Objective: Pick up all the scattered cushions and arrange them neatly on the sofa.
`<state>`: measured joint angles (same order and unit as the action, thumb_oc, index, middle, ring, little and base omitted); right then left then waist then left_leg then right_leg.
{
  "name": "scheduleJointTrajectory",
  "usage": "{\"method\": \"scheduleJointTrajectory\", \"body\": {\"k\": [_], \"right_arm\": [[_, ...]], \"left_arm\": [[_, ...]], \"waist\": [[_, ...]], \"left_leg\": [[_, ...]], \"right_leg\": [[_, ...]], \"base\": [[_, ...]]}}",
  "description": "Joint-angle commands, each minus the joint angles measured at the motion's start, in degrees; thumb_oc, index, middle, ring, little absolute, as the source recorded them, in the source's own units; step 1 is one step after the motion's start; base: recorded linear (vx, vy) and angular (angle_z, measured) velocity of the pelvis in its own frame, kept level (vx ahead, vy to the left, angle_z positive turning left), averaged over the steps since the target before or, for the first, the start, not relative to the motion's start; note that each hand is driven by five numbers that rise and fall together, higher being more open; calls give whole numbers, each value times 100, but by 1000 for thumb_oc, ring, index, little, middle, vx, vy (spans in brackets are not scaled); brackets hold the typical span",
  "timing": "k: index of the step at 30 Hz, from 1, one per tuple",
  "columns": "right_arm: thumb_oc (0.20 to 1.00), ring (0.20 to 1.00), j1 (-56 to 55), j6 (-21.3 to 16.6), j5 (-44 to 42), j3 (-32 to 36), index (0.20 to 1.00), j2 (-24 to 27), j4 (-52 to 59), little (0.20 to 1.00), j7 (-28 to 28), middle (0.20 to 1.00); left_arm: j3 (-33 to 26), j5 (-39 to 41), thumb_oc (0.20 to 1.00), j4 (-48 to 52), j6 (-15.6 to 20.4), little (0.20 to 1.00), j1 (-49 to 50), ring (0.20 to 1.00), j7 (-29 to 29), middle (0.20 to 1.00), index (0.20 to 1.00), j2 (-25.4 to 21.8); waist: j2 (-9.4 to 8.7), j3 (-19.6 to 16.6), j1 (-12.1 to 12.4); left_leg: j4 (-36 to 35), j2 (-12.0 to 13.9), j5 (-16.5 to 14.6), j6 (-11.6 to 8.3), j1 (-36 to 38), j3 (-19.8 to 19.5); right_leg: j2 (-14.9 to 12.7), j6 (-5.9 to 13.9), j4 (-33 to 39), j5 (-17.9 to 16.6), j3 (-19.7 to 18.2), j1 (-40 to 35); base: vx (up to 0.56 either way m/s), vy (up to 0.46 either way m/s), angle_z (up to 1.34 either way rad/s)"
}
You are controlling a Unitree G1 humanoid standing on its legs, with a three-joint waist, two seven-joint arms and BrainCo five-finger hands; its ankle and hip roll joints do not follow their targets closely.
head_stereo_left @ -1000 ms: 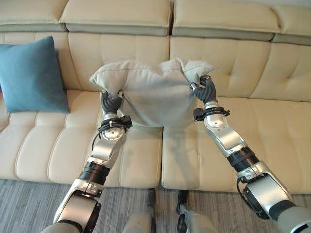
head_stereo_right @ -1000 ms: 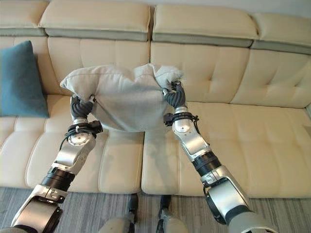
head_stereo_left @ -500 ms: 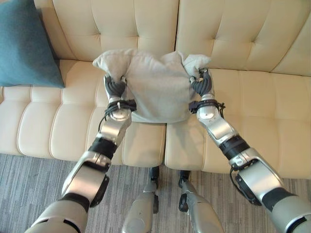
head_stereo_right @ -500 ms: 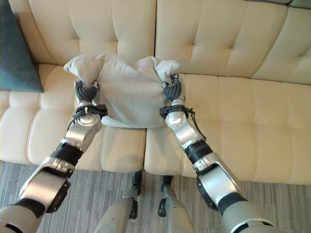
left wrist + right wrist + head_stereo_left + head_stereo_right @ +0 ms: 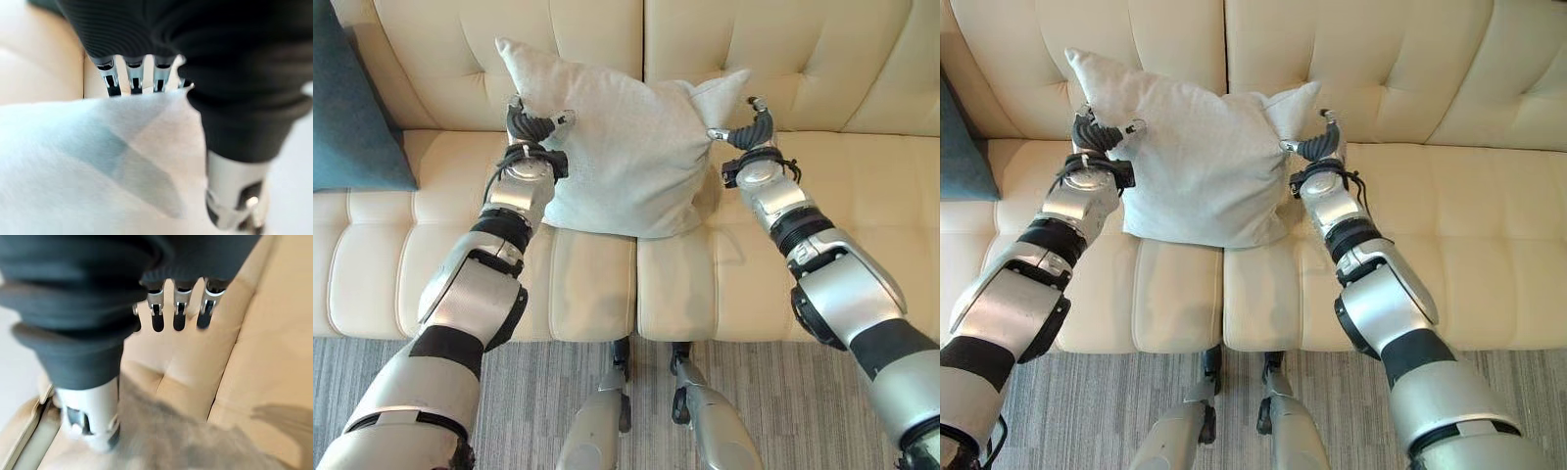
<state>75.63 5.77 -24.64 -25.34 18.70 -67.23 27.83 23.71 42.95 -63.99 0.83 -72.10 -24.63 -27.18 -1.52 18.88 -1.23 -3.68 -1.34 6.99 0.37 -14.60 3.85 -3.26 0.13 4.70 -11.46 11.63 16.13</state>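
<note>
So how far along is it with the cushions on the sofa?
Looks done: a teal cushion leans on the cream sofa backrest at the robot's left. In hand: the grey cushion stands against the backrest, with the left hand and right hand open at its sides. Left: pulling both hands away.

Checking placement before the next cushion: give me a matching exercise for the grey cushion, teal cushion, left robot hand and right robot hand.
Things:
1. grey cushion
2. teal cushion
3. left robot hand
4. right robot hand

Descriptions:
A. open, by the grey cushion's right corner
B. leaning on the backrest, far left
C. open, at the grey cushion's left edge
D. propped upright at the sofa's centre seam

Pairs: 1-D, 2-B, 3-C, 4-A
</note>
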Motion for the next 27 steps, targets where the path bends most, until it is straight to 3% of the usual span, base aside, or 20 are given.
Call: {"method": "scheduleJointTrajectory", "body": {"k": [1,6,9,14,15,16,18,23,24,27], "right_arm": [[1000,1000,85,-252,-333,144,1000,346,10,1000,215,1000],[1000,1000,-759,-1113,-1510,1362,1000,696,1251,1000,520,1000],[1000,1000,-1640,-1443,-1792,1853,1000,828,1721,1000,334,1000],[1000,1000,-3642,-1103,-789,2017,1000,1326,2474,1000,-548,1000],[1000,1000,-3649,-1101,-787,2016,1000,1324,2480,1000,-547,1000],[1000,1000,-4662,-864,162,2007,1000,1598,2923,1000,-963,1000],[1000,1000,-5539,-645,936,2223,1000,1662,3313,1000,-1211,1000],[1000,1000,-6629,-462,1617,2606,1000,1343,3197,1000,-1525,1000],[1000,1000,-6942,-343,1984,2645,1000,1111,3042,1000,-1618,1000],[1000,1000,-7062,-326,2053,2675,1000,836,2636,1000,-1597,1000]], "left_arm": [[-150,750,1000,16,483,1000,-370,1000,56,1000,1000,-328],[-1056,1264,1000,733,745,1000,689,1000,52,1000,1000,-614],[-1412,742,1000,1135,684,1000,1550,1000,16,1000,1000,-784],[-1773,-1286,1000,2112,443,1000,3447,1000,244,1000,1000,-1271],[-1779,-1290,1000,2124,439,1000,3460,1000,240,1000,1000,-1269],[-1998,-2127,1000,2920,389,1000,4519,1000,436,1000,1000,-1205],[-2295,-2462,1000,3430,345,1000,5515,1000,611,1000,1000,-835],[-2723,-2579,1000,3591,286,1000,6707,1000,944,1000,1000,-124],[-2756,-2522,1000,3295,198,1000,6946,1000,1122,1000,1000,171],[-2734,-2654,1000,2817,114,1000,7141,1000,1198,1000,1000,412]], "waist": [[133,-239,57],[166,-374,66],[163,-499,76],[87,-669,103],[86,-686,98],[54,-772,88],[39,-904,71],[7,-1039,57],[-9,-1048,47],[-21,-989,54]], "left_leg": [[-95,77,-481,-271,377,-49],[-132,61,-529,-272,535,-63],[-132,66,-607,-290,664,-62],[-132,67,-698,-281,942,-39],[-132,62,-681,-277,919,-41],[-132,57,-738,-249,1052,-24],[-132,42,-774,-218,1115,-20],[-132,-12,-839,-156,1208,-7],[-132,-39,-864,-124,1231,8],[-132,-80,-831,-72,1134,119]], "right_leg": [[-172,642,-222,1028,-148,-430],[-162,636,-49,1012,-93,-668],[-169,651,30,1024,-44,-854],[-177,659,30,1042,-7,-1145],[-182,658,30,1029,-4,-1123],[-191,681,30,1040,-4,-1251],[-214,701,30,1049,-4,-1315],[-261,745,30,1043,-4,-1400],[-283,774,30,1002,-27,-1399],[-317,847,30,764,-82,-1225]], "base": [[51,-12,-7],[43,-9,-2],[40,10,4],[23,21,3],[19,63,-1],[16,78,-2],[22,99,-1],[-37,85,-3],[-97,110,-3],[-200,121,-8]]}}
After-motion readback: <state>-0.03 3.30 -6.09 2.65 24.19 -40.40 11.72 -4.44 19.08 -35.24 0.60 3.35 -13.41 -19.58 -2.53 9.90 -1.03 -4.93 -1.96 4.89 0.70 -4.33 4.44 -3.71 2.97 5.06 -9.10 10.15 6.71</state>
